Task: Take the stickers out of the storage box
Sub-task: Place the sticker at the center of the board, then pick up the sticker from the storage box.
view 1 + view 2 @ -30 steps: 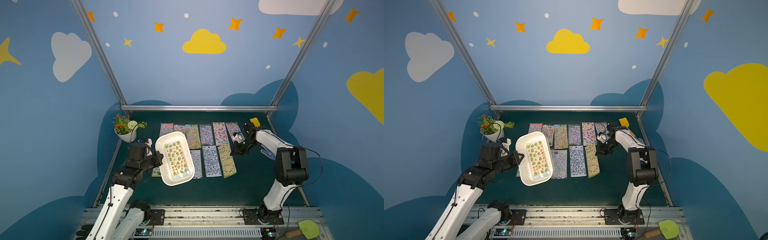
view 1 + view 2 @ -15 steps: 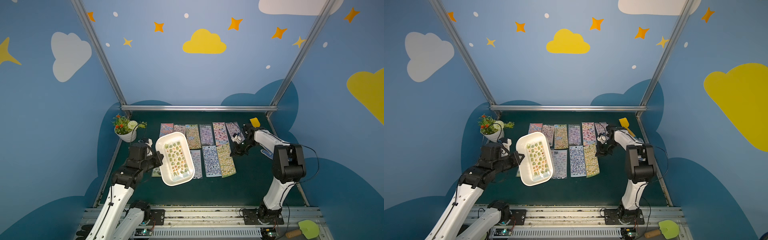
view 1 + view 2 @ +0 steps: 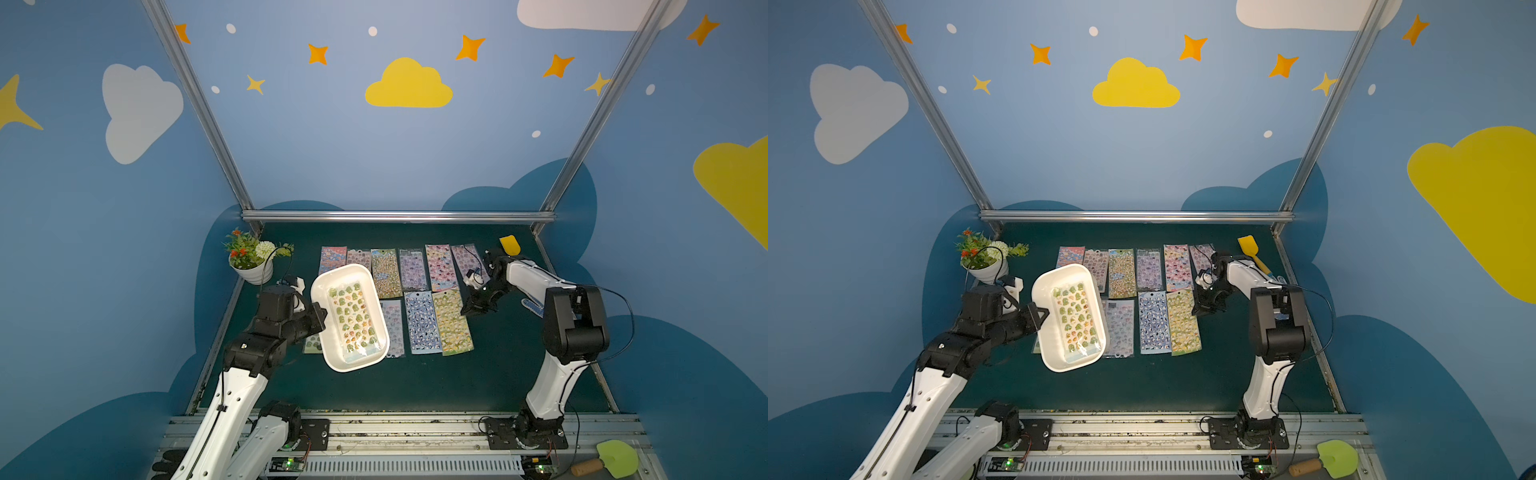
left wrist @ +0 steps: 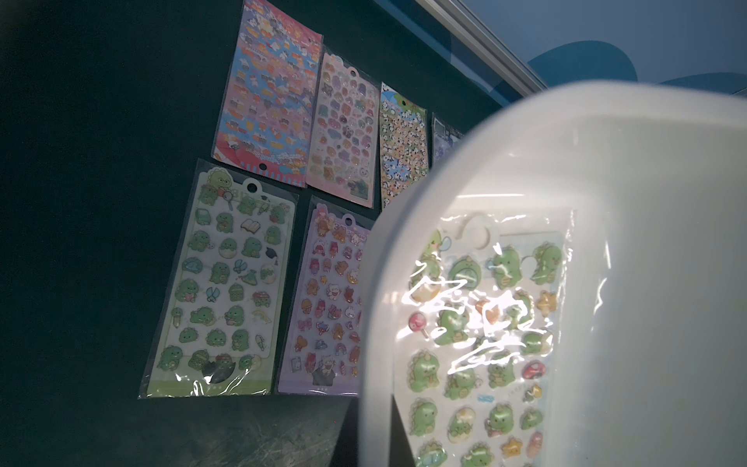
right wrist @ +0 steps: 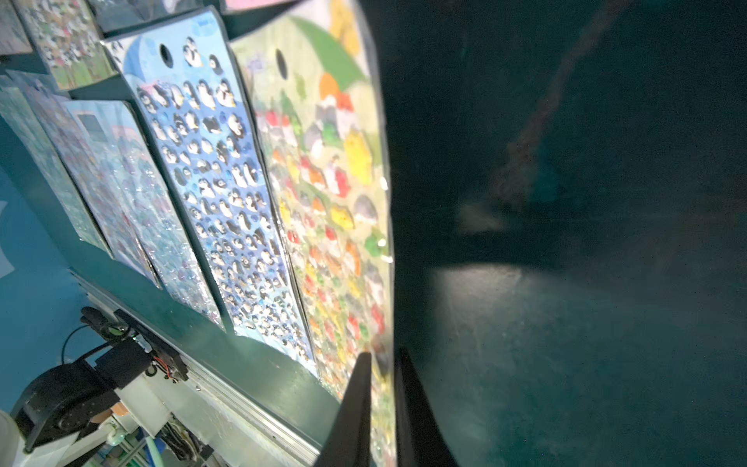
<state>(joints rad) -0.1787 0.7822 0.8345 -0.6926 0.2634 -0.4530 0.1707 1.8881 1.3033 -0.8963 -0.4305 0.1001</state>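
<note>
My right gripper (image 5: 383,352) has eased toward 6 o'clock, jaws parting off the yellow sheet (image 3: 451,322). Meanwhile the left gripper (image 3: 318,318) clenches the storage box (image 3: 345,272) at 9. One green sheet (image 3: 353,320) is inside, and I reckon that's next.

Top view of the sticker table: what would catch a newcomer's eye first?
The white storage box stands out, held tilted above the dark green mat by the left gripper, with one green dinosaur sheet inside. Around it, the stickers lie in two rows on the mat. The right gripper sits at the right edge of the yellow-green sheet, jaws slightly apart.
</note>
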